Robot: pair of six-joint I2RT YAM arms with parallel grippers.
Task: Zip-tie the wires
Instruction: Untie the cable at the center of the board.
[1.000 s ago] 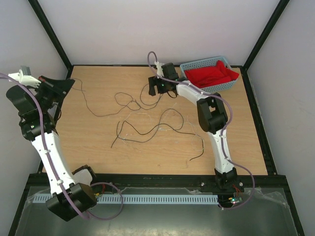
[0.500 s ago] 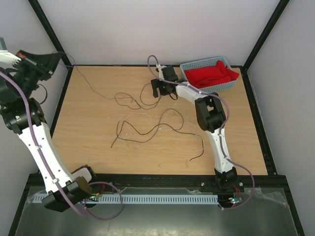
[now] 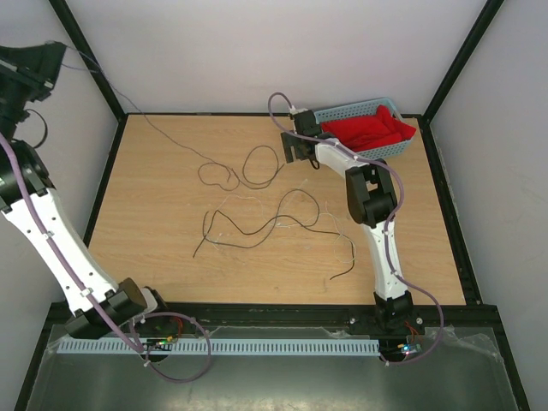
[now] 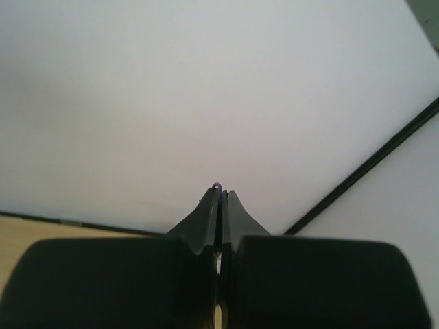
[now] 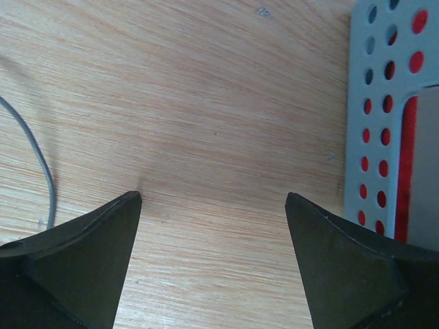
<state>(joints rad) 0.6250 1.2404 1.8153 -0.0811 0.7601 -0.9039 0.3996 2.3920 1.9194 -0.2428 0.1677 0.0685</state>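
Several thin dark wires (image 3: 257, 224) lie looped on the wooden table (image 3: 411, 248). My left gripper (image 3: 47, 62) is raised high at the far left. It is shut on one wire (image 3: 137, 122), which runs taut down to the loops; a tiny bit of it shows at the fingertips in the left wrist view (image 4: 217, 185). My right gripper (image 3: 296, 147) is open and empty just above the table, beside the basket. One wire (image 5: 40, 161) lies left of its fingers. Faint pale strands (image 3: 231, 202) lie among the wires; I cannot single out the zip tie.
A pale blue perforated basket (image 3: 338, 114) with red cloth (image 3: 368, 133) stands at the back right; its wall shows in the right wrist view (image 5: 381, 103). Black frame posts and white walls enclose the table.
My left arm has swung up and to the left, drawing its wire taut off the table. My right gripper has moved right, away from the wire loop, toward the basket.
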